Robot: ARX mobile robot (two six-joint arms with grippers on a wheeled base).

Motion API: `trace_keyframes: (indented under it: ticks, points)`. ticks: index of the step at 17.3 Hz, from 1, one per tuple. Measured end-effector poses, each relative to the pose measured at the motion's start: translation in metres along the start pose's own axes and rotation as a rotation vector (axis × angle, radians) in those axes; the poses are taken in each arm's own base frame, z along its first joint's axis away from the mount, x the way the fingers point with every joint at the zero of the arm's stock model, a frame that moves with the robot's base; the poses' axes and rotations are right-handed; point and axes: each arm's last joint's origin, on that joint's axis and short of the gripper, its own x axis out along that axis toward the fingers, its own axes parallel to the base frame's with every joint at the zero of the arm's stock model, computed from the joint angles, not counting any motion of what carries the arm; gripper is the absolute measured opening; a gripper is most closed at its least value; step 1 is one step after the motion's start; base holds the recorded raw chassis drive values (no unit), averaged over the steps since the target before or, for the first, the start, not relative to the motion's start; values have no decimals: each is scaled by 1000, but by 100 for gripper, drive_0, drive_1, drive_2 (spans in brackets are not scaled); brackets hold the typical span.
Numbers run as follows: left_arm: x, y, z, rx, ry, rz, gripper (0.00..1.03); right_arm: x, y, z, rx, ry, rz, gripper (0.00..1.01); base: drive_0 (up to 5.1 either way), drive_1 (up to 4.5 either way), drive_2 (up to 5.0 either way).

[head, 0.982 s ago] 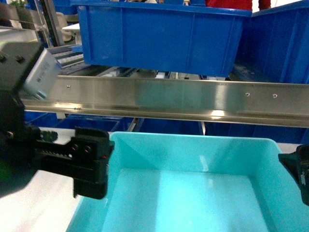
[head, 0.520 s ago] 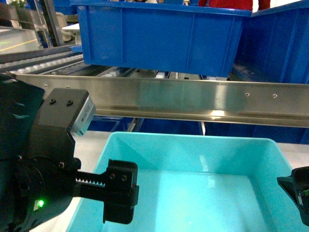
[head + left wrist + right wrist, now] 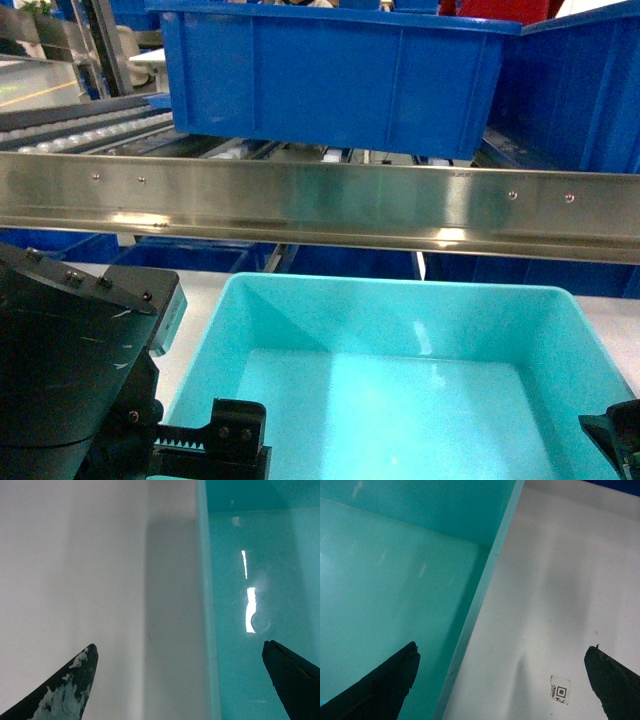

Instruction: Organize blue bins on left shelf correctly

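At seven o'clock of the head view, the matte black, boxy left arm housing (image 3: 70, 370) bears small round screws and a toothed rack. Its pointed black fingertips (image 3: 60, 692) carry flaky white residue.

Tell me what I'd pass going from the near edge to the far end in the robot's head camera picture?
Left gripper → pale turquoise bin on the white table → steel shelf beam → dark blue crate on the roller tracks.
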Motion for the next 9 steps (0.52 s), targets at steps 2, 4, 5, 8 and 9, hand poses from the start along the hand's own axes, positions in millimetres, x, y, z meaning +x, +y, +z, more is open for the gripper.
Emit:
trace_keyframes:
  ticks: [2,4,5,8,9]
  points:
    - [4,1,-4,-17,14,8,98,1,0,-1,-10,1,0,98,0,0,0]
    - [6,1,-7,-27,30,14,98,1,0,-2,-17,2,-1,98,0,0,0]
    - [6,0,-9,-33,37,12,98,2,0,-2,-20,1,-2,98,0,0,0]
    - [5,-4,-11,-50,59,20,91,3,-4,-4,-27,0,-23,89,0,0,0]
    - [4,-5,-11,-61,60,19,80,3,-4,-4,-26,0,-25,78,0,0,0]
